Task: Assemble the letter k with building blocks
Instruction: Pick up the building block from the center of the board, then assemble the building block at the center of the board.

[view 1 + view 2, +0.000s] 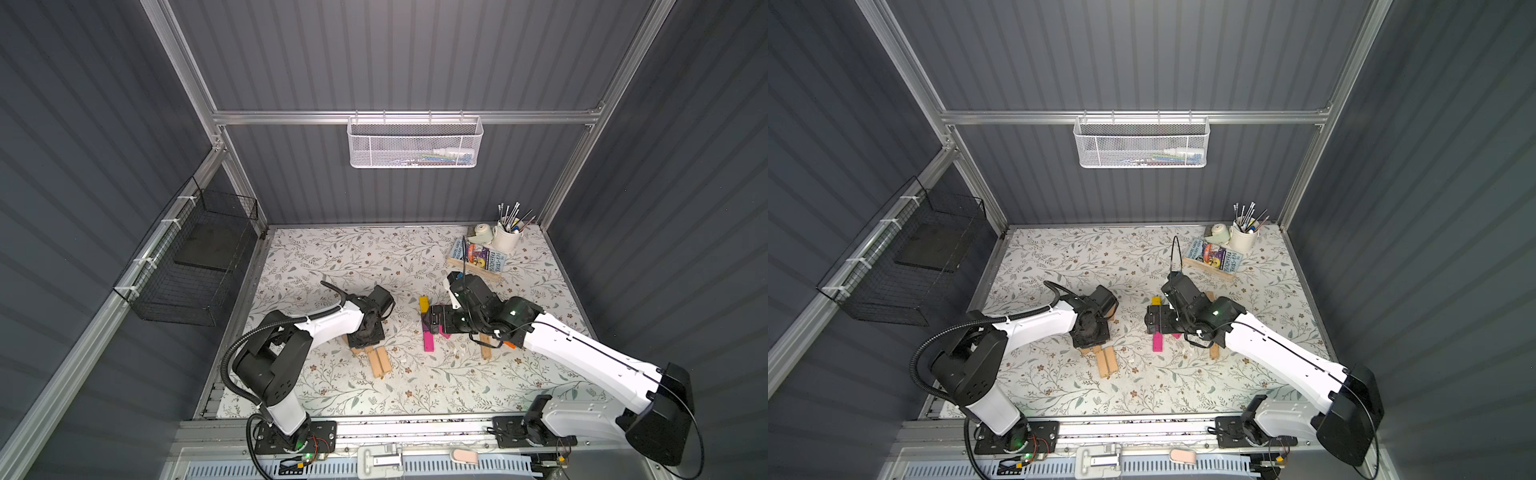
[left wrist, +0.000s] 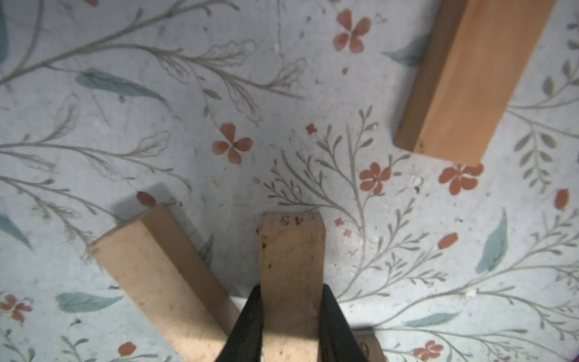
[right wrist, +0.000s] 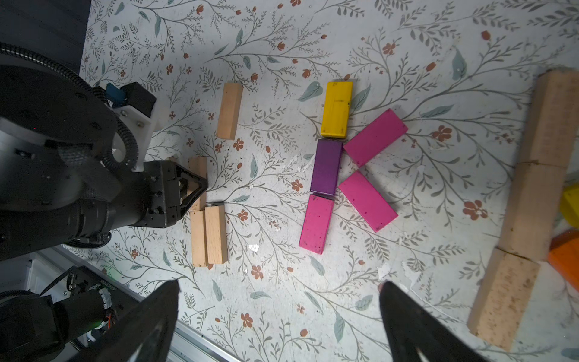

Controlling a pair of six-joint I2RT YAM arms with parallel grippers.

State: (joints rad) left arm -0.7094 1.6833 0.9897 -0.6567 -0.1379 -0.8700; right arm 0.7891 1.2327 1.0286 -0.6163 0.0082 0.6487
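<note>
Floral paper covered your table (image 1: 316, 257). Your left gripper (image 2: 290, 297) had its fingers pressed against both long sides of a plain tan block (image 2: 291, 250) with pencilled figures near its end. A second tan block (image 2: 163, 275) lay just beside it and a third tan block (image 2: 470, 78) lay apart. Your right gripper (image 3: 279, 283) hung with fingers spread wide, holding nothing, above the coloured blocks. Those lay flat in mid-table. A yellow block (image 3: 336, 109), a purple block (image 3: 326, 167) and a magenta block (image 3: 316, 224) lay end to end as a spine. Two slanted magenta blocks (image 3: 375, 137) branched off beside the purple one, reading as a K.
</note>
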